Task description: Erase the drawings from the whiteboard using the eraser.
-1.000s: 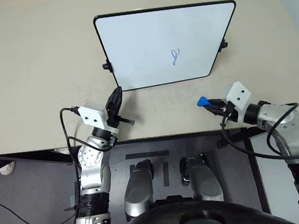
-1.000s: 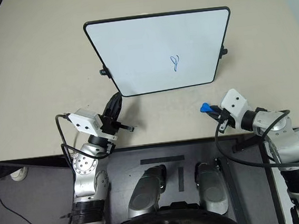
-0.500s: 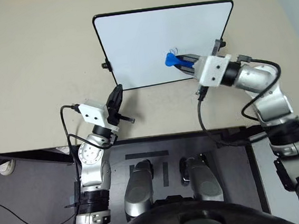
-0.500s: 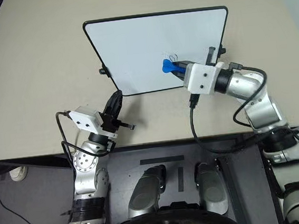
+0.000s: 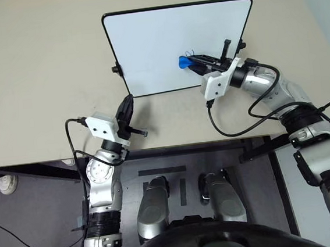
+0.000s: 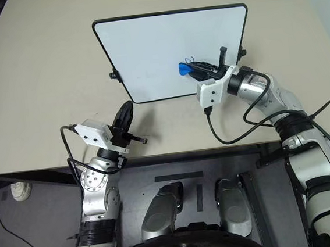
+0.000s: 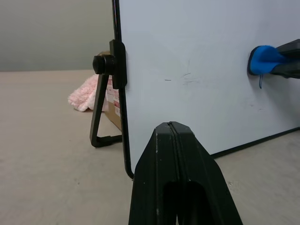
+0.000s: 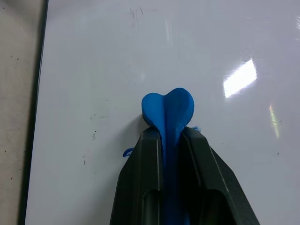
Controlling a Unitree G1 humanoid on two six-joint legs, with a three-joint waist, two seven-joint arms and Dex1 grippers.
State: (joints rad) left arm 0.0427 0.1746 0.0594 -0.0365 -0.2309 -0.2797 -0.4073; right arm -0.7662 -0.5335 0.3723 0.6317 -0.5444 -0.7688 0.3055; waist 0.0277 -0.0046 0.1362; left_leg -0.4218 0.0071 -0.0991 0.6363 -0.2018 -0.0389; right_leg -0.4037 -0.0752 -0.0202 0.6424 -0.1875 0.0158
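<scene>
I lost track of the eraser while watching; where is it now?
In the left eye view, the eraser is clamped in the right gripper, against the right half of the whiteboard, on the drawings.

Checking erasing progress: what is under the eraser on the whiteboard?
Bits of blue drawing peek out beside the eraser, held in the right pincer against the whiteboard. The rest is covered.

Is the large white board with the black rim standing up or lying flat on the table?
Standing, tilted back: the white board rises from the table on a black side stand.
</scene>
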